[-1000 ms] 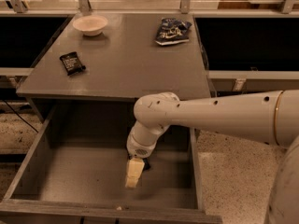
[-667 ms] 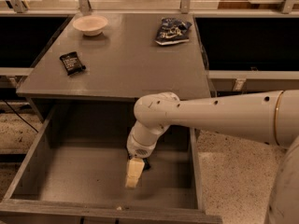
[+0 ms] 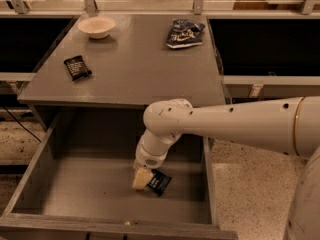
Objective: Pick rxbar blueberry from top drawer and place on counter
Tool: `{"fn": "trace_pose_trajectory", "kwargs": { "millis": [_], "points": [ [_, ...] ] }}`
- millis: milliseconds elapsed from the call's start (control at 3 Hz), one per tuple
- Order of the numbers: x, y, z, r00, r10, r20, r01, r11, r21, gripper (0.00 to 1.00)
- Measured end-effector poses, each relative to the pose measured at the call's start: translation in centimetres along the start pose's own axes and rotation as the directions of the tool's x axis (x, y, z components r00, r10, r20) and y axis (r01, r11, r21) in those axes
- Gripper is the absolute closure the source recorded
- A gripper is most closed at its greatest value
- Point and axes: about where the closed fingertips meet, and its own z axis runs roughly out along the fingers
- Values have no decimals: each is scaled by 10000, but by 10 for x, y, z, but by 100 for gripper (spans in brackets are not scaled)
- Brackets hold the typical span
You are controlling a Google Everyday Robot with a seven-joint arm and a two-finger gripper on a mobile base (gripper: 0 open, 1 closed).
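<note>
The top drawer (image 3: 45, 159) is pulled open below the counter (image 3: 135, 69). My gripper (image 3: 144, 180) reaches down into the drawer, right of its middle. It is closing on the rxbar blueberry (image 3: 160, 182), a dark navy bar with white text. The bar sticks out tilted to the right of the tan fingers (image 3: 141, 179), just above the drawer floor. The bar's left end is hidden behind the fingers.
On the counter lie a black packet (image 3: 77, 67) at the left, a white bowl (image 3: 96, 26) at the back left and a wrinkly blue-and-white snack bag (image 3: 184, 33) at the back right. Black recessed bins (image 3: 265, 44) flank the counter. My white arm (image 3: 235, 126) crosses over the drawer's right wall.
The gripper has closed partway near the drawer floor, and the navy bar now shows at the fingers, where it was hidden before.
</note>
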Motion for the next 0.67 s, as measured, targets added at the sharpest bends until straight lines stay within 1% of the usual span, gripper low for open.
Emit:
{"fn": "trace_pose_trajectory", "kwargs": {
  "millis": [667],
  "points": [
    [0,0,0,10000,0,0,0,10000,-1,97]
  ]
}}
